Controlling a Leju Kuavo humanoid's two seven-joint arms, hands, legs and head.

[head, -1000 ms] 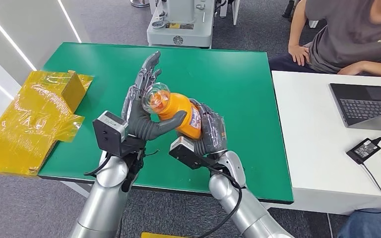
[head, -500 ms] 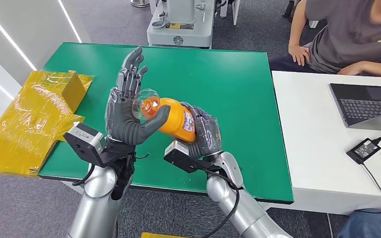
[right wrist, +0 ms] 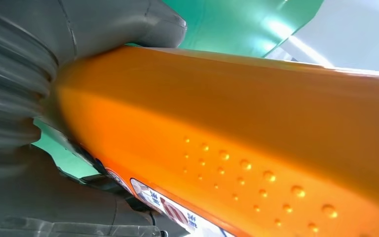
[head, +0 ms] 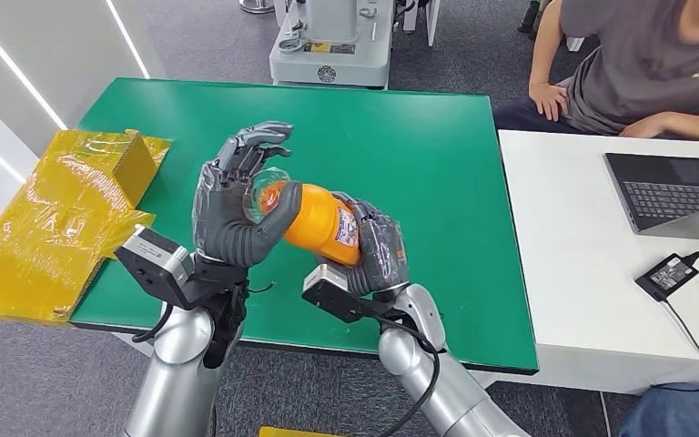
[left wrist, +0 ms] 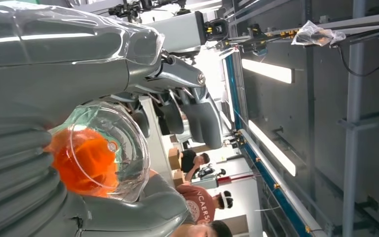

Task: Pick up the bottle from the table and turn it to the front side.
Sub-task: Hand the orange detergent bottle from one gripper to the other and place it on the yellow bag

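Observation:
An orange bottle (head: 320, 221) with a clear domed cap (head: 268, 188) lies tilted in the air above the green table (head: 419, 137), cap end towards the left. My right hand (head: 378, 250) grips its labelled body from below. My left hand (head: 232, 214) wraps the cap end, fingers curled over the top and thumb under the neck. In the left wrist view the clear cap (left wrist: 101, 148) sits against the palm of my left hand (left wrist: 54, 79). In the right wrist view the orange bottle (right wrist: 251, 138) lies tight in my right hand (right wrist: 19, 64).
Crumpled yellow foil wrapping with a box (head: 73, 214) lies over the table's left edge. A white table (head: 564, 255) on the right carries a laptop (head: 673, 191) and a power adapter (head: 666, 273). A person (head: 637, 64) sits behind it. A grey machine base (head: 328, 50) stands beyond the green table.
My left hand's fingers, spread upright before, have curled down over the bottle's cap. The bottle and right hand have shifted slightly left and the bottle lies flatter.

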